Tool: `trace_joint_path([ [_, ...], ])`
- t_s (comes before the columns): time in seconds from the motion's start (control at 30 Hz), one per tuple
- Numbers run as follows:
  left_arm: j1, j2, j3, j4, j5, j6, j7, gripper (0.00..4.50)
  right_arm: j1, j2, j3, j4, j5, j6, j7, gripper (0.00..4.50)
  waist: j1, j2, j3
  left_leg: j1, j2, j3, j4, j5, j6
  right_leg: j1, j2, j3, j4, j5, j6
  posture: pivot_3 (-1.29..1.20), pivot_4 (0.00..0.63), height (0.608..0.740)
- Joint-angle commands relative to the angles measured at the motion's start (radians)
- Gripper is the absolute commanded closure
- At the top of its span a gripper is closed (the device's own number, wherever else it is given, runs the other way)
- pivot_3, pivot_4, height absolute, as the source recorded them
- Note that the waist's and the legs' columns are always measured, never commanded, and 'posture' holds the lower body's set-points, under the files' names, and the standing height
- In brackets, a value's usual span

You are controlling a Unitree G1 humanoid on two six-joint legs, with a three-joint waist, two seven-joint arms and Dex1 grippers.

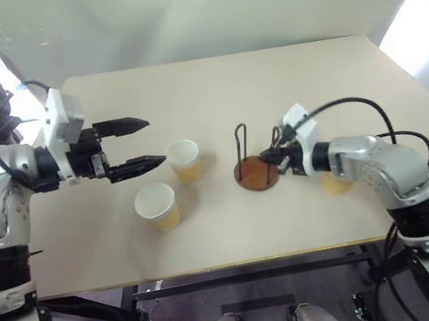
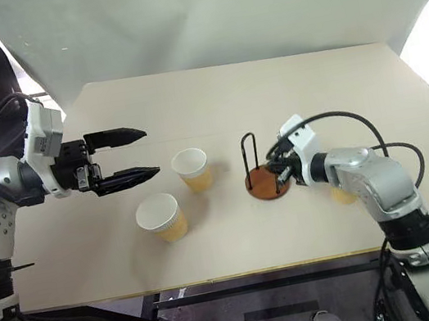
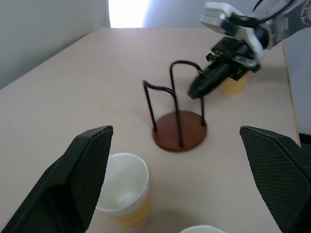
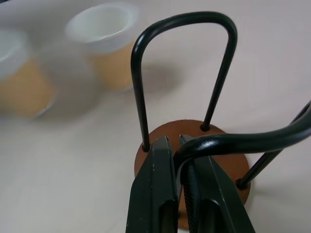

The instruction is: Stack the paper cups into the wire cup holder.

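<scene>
Right hand (image 4: 181, 145) clamps a wire loop of the wire cup holder (image 1: 255, 171).
Left hand (image 1: 147, 142) gapes released by the paper cups (image 1: 185, 161); steady the holder mid-counter before stacking.

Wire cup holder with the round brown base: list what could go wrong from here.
1. The right gripper is shut on one black loop of the wire cup holder; pulling could tip or drag it.
2. A tan paper cup sits close beside the right arm and could be knocked over.
</scene>
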Motion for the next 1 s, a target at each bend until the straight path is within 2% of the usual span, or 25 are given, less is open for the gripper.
trace_joint_path([
  [0.03,-0.037,0.004,0.001,0.007,0.005,-0.020,-0.017,0.00,0.014,-0.061,0.008,-0.151,0.056,0.012,0.079,4.47,-0.001,0.000,0.000,0.000,0.000,0.000,0.000,0.000,0.000,0.000,0.000,0.000,0.000,0.000,0.000,0.00,0.150,0.740],
  [0.3,-0.072,-0.004,-0.020,0.033,0.016,-0.032,-0.041,0.00,0.070,-0.105,0.052,-0.314,0.127,0.006,0.159,4.47,-0.005,0.000,0.000,0.001,0.001,-0.001,-0.001,0.003,-0.001,0.000,0.002,0.000,0.000,0.000,0.000,0.00,0.150,0.740],
  [0.7,-0.071,0.003,-0.021,0.032,0.018,-0.025,-0.055,0.00,0.101,-0.095,0.106,-0.258,0.038,-0.096,0.136,4.47,-0.004,0.000,0.000,0.001,0.001,-0.001,0.000,0.004,0.000,0.000,0.002,0.001,0.000,0.000,-0.001,0.00,0.150,0.740],
  [1.0,-0.076,0.006,-0.019,0.037,0.019,-0.022,-0.062,0.00,0.116,-0.080,0.109,-0.246,0.044,-0.121,0.158,4.47,-0.004,-0.001,0.000,0.000,0.001,-0.001,-0.001,0.004,0.000,0.000,0.002,0.001,0.000,0.000,-0.001,0.00,0.150,0.740],
])
